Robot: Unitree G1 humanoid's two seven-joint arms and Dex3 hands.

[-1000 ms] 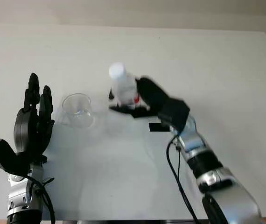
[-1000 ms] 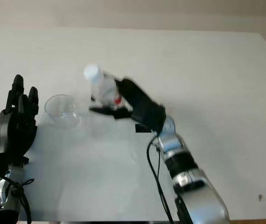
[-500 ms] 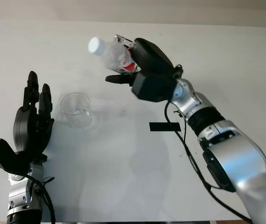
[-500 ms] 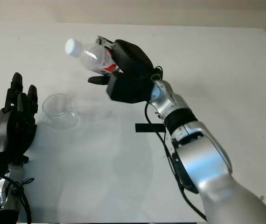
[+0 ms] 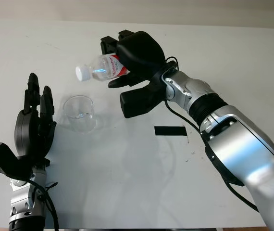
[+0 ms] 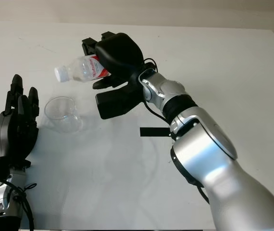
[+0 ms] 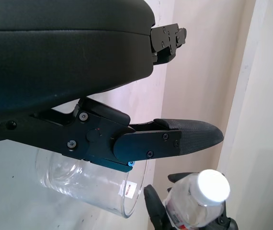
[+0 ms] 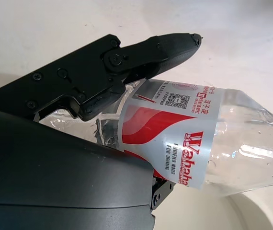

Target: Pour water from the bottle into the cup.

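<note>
My right hand (image 5: pixel 127 62) is shut on a clear water bottle (image 5: pixel 101 71) with a red-and-white label and a white cap (image 5: pixel 81 73). It holds the bottle in the air, tipped nearly level, with the capped neck pointing left, above and a little behind the cup. The empty clear plastic cup (image 5: pixel 80 112) stands upright on the white table (image 5: pixel 127 168). My left hand (image 5: pixel 34 122) is open, upright just left of the cup, not touching it. The right wrist view has the label (image 8: pixel 179 139) close up between the fingers (image 8: pixel 141 55).
A strip of black tape (image 5: pixel 170 130) lies on the table right of the cup, under my right forearm. The table's far edge meets a pale wall (image 5: pixel 137 9).
My right hand lifted the bottle off the table, carried it left toward the cup and tipped it from upright to nearly level. The left hand and cup stayed put.
</note>
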